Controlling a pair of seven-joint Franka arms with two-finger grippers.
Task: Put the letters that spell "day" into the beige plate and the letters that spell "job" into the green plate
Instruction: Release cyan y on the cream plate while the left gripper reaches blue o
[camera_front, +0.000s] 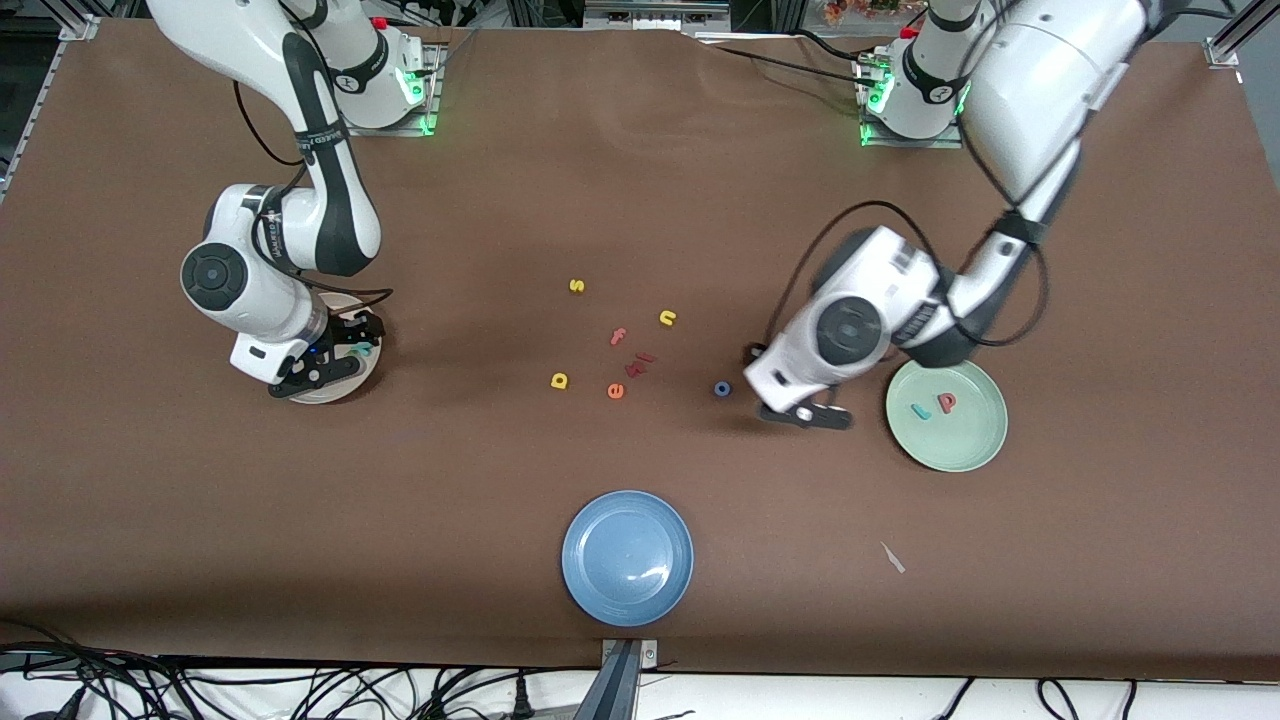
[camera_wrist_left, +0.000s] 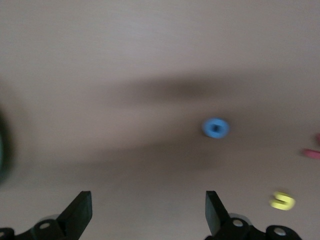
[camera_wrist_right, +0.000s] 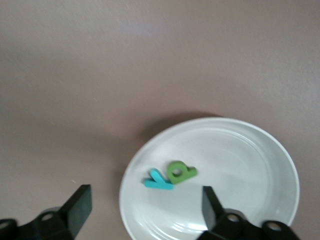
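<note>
Two letters, green d (camera_wrist_right: 181, 172) and teal y (camera_wrist_right: 159, 181), show on my right wrist view, in the beige plate (camera_wrist_right: 260, 150); both grippers (camera_wrist_right: 142, 205) (camera_wrist_left: 148, 210) gape, released; blue o (camera_front: 722, 389) lies mid-frame, on the table.

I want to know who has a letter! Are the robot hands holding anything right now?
No, nothing is held. The left gripper is open over bare table near the blue "o"; the right gripper is open over the beige plate.
</note>
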